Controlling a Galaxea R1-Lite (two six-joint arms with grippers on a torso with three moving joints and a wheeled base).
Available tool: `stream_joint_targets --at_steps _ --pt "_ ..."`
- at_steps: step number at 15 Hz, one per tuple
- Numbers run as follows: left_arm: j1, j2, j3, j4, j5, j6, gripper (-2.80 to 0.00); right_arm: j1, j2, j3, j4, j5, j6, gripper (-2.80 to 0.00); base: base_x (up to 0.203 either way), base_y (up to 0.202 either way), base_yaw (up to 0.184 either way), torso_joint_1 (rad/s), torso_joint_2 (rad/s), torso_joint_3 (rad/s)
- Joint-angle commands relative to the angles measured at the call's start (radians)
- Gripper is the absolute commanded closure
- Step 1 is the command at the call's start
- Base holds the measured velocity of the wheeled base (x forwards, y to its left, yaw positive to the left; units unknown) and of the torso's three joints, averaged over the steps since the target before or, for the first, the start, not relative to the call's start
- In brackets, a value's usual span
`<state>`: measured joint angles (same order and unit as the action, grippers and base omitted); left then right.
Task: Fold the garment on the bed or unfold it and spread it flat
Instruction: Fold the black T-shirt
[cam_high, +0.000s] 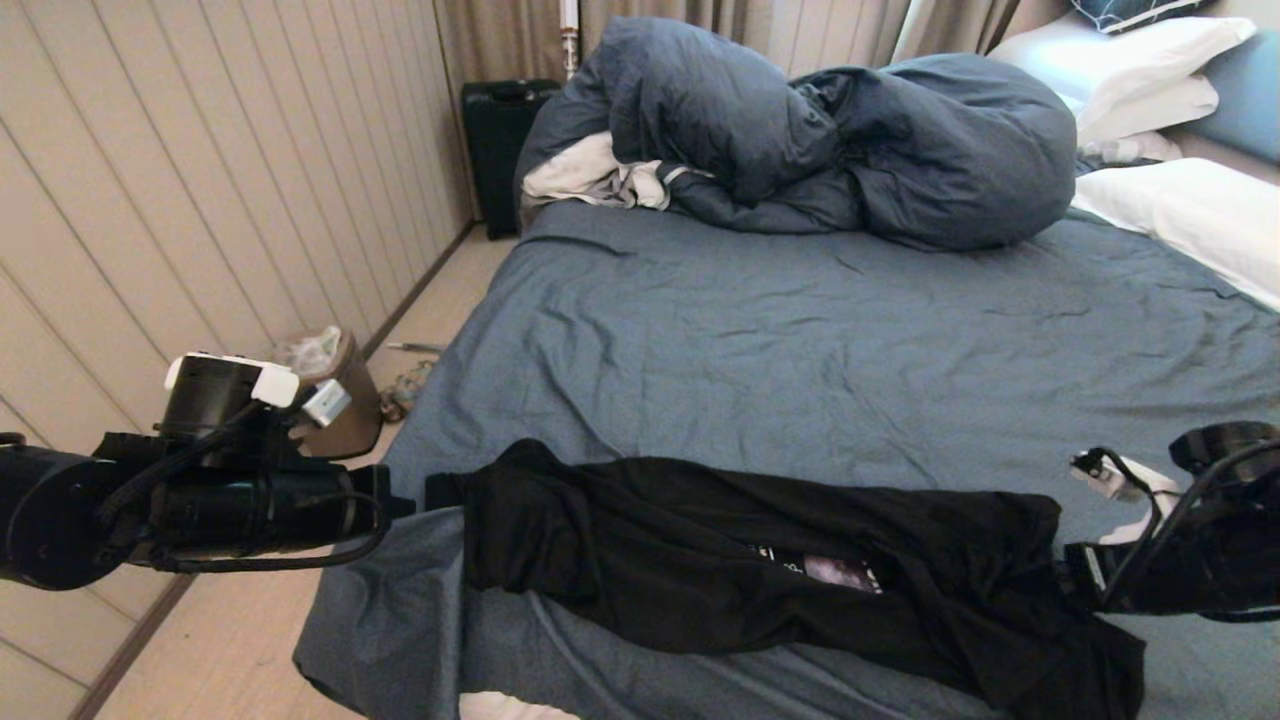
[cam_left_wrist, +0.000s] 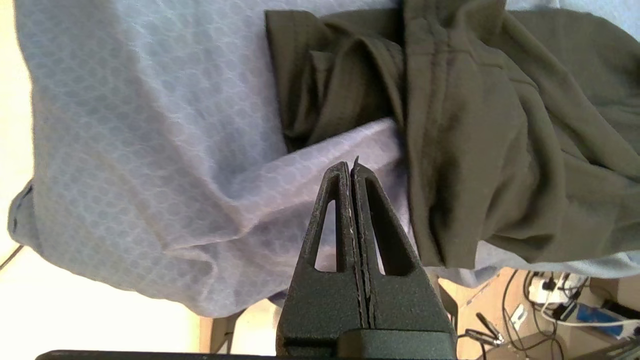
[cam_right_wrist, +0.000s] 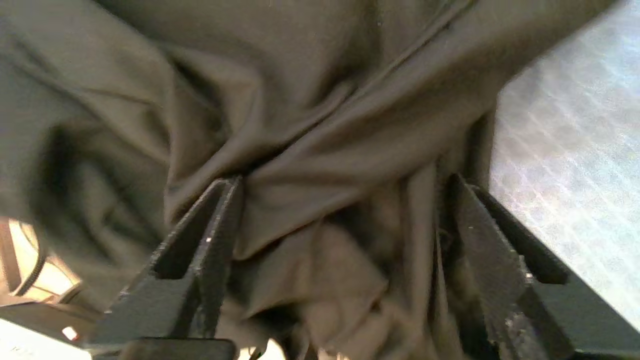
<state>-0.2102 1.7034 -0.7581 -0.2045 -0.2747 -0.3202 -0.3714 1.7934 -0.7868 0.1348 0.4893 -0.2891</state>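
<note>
While the black T-shirt (cam_high: 760, 570) lies bunched up in a long crumpled strip across the near edge of the bed (cam_high: 800, 350), both arms sit at its two ends. It's nowhere near flat: lots of folds, with just a sliver of the grey print and white lettering peeking out around the middle. The left pincer (cam_left_wrist: 351, 167) is clenched tight with nothing in it, fingers pressed flat together, tip hanging just beside the shirt's left end over a ridge of the blue sheet; from the head view it looks about level with that end, close to it but not gripping. The right pincer (cam_right_wrist: 340, 200) is spread wide, and its two fingers (cam_right_wrist: 215, 220) straddle a thick wad of black fabric at the shirt's right end, so cloth sits between them but they aren't squeezing it. Farther back on the bed there's a big dark-blue duvet (cam_high: 820, 140) heaped up with some white cloth (cam_high: 590, 175) poking out at its left side, and white pillows (cam_high: 1180, 200) over on the right. On the floor to the left of the bed there's a small bin (cam_high: 335, 395) by the wall, and a black suitcase (cam_high: 497, 150) stands in the far corner.
</note>
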Motion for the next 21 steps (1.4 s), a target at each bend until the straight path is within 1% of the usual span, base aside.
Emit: stream_joint_targets --at_steps 1,2,4,5,9,11,13,15,17,19,20,21 --pt "-0.001 -0.001 0.002 -0.001 -0.001 -0.002 0.0 0.014 0.057 0.025 -0.034 0.002 -0.002 -2.8 0.0 0.0 0.0 0.0 0.0 0.0" --pt "-0.001 0.0 0.002 -0.001 -0.001 -0.002 0.0 0.035 0.071 0.035 -0.051 0.001 -0.002 -2.8 0.0 0.0 0.0 0.0 0.0 0.0" --pt "-0.002 0.001 0.0 -0.001 -0.001 -0.002 0.0 0.049 0.077 0.064 -0.087 0.002 -0.006 -2.8 0.0 0.0 0.0 0.0 0.0 0.0" --pt "-0.001 -0.002 0.001 -0.001 0.0 -0.002 0.0 0.061 0.073 0.069 -0.106 0.006 0.002 0.0 0.0 0.0 0.0 0.0 0.0 0.0" --pt "-0.001 -0.007 0.0 -0.003 0.002 0.0 0.0 0.071 -0.002 0.074 -0.108 0.015 0.024 0.0 0.0 0.0 0.0 0.0 0.0 0.0" --pt "-0.001 -0.004 0.002 -0.003 0.002 0.0 0.0 0.098 -0.03 0.093 -0.106 0.063 0.028 0.0 0.0 0.0 0.0 0.0 0.0 0.0" --pt "-0.001 0.001 0.0 -0.007 0.003 0.001 0.0 0.096 -0.06 0.091 -0.105 0.066 0.036 0.0 0.0 0.0 0.0 0.0 0.0 0.0" --pt "-0.001 0.004 0.002 -0.021 0.005 0.001 0.0 0.097 -0.092 0.079 -0.103 0.067 0.063 0.0 0.0 0.0 0.0 0.0 0.0 0.0" --pt "-0.001 0.01 0.002 -0.022 0.006 0.001 0.0 0.098 -0.086 0.075 -0.103 0.067 0.067 0.0 0.0 0.0 0.0 0.0 0.0 0.0" --pt "-0.001 0.013 -0.003 -0.023 0.006 0.001 0.0 0.087 -0.084 0.057 -0.103 0.067 0.077 0.0 0.0 0.0 0.0 0.0 0.0 0.0" --pt "-0.001 0.016 -0.003 -0.023 0.005 0.001 0.0 0.063 -0.086 0.037 -0.103 0.058 0.104 0.0 0.0 0.0 0.0 0.0 0.0 0.0" --pt "-0.001 0.016 -0.001 -0.023 0.006 0.001 0.0 0.014 -0.089 0.022 -0.101 0.051 0.119 0.0 0.0 0.0 0.0 0.0 0.0 0.0"
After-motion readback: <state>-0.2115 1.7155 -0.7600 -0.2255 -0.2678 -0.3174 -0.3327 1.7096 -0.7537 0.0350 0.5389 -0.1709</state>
